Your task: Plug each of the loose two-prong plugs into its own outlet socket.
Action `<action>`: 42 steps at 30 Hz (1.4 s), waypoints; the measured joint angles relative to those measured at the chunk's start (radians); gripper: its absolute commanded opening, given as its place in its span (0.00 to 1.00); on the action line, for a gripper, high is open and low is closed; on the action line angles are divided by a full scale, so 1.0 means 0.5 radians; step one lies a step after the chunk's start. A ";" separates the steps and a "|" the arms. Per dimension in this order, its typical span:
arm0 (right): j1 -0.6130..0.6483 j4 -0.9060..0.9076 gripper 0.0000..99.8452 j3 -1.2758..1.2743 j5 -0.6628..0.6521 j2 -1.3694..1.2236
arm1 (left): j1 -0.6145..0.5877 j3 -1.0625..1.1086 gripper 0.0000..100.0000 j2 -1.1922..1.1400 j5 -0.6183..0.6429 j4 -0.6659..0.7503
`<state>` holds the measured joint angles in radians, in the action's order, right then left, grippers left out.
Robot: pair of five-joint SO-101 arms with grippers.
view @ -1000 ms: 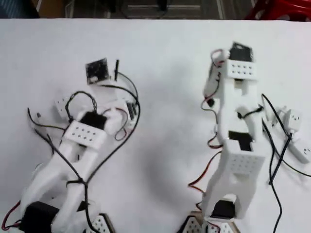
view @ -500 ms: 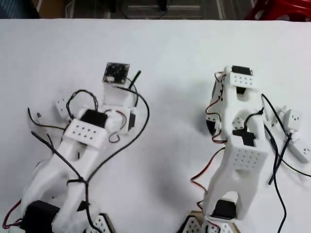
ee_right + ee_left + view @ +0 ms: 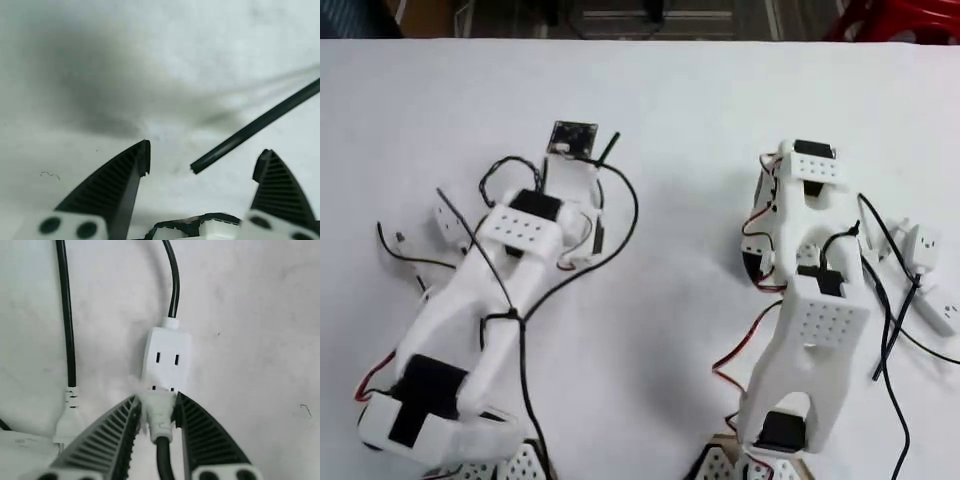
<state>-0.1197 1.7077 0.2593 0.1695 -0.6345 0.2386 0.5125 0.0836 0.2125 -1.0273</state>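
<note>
My left gripper [image 3: 157, 399] is shut on a white two-prong plug [image 3: 159, 415] with a black cable. The plug's front end meets the near end of a white outlet block [image 3: 166, 356], where two dark slots show at the joint. A second pair of slots on the block stands free. Another white plug [image 3: 69, 412] on a black cable lies beside it. My right gripper [image 3: 205, 149] is open above the bare table, with a black cable [image 3: 252, 131] crossing between its fingers. In the high view the left arm [image 3: 510, 255] stretches over the cables and the right arm [image 3: 815, 300] is folded.
Two white outlet pieces [image 3: 923, 247] [image 3: 942, 312] lie at the table's right edge with black cables [image 3: 890, 330] running past them. A small white piece [image 3: 448, 222] and a loose cable end [image 3: 398, 240] lie left of the left arm.
The left arm has swung right and stretched farther across the table, its wrist turning. The right arm has drawn back and folded toward its base.
</note>
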 measured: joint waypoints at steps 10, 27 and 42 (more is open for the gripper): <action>0.000 0.000 0.33 0.000 0.000 0.000 | 0.040 0.077 0.02 0.003 0.028 0.178; 0.000 0.000 0.33 -0.012 0.000 -0.025 | 0.040 0.160 0.02 -0.009 0.034 0.089; 0.000 0.000 0.33 -0.018 -0.003 -0.025 | 0.015 -0.123 0.35 -0.374 0.043 -0.080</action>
<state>-0.1197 1.7077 0.2501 0.1680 -0.6467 0.2463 0.4511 -0.1036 0.2340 -1.0671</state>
